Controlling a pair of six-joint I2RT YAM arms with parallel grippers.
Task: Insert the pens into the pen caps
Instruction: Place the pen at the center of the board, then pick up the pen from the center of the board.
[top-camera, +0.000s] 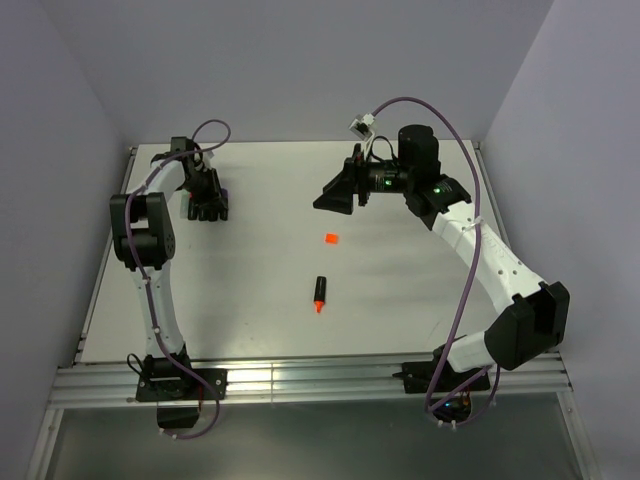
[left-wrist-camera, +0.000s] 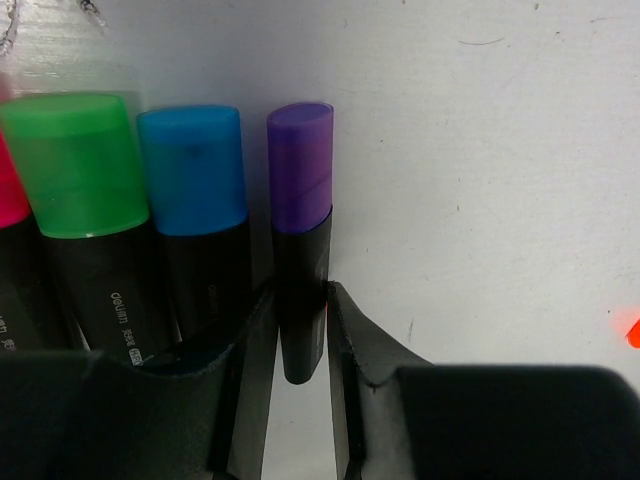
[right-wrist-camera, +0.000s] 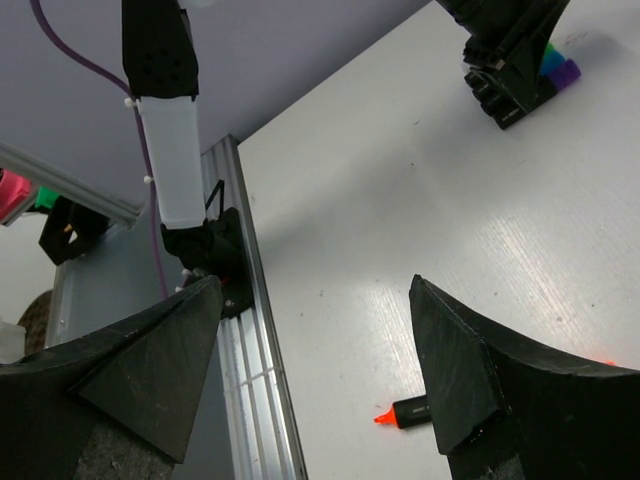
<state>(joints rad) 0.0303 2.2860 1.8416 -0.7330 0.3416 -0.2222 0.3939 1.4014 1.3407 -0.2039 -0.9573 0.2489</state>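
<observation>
The uncapped orange pen (top-camera: 319, 294) lies at mid desk (top-camera: 420, 290), long axis near-to-far, tip toward the near edge, nearer the wide-open right end effector (right-wrist-camera: 315, 285); the left end effector (left-wrist-camera: 302, 295) narrowly flanks the capped purple pen (left-wrist-camera: 300, 180), grip undeterminable.

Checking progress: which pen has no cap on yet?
The orange-tipped pen lying alone mid-table, with the orange cap lying apart from it. The green pen, blue pen and purple pen by the left gripper wear theirs.

White table (top-camera: 400, 300) between pale lavender walls (top-camera: 300, 70), aluminium rail (top-camera: 320, 382) in front.
</observation>
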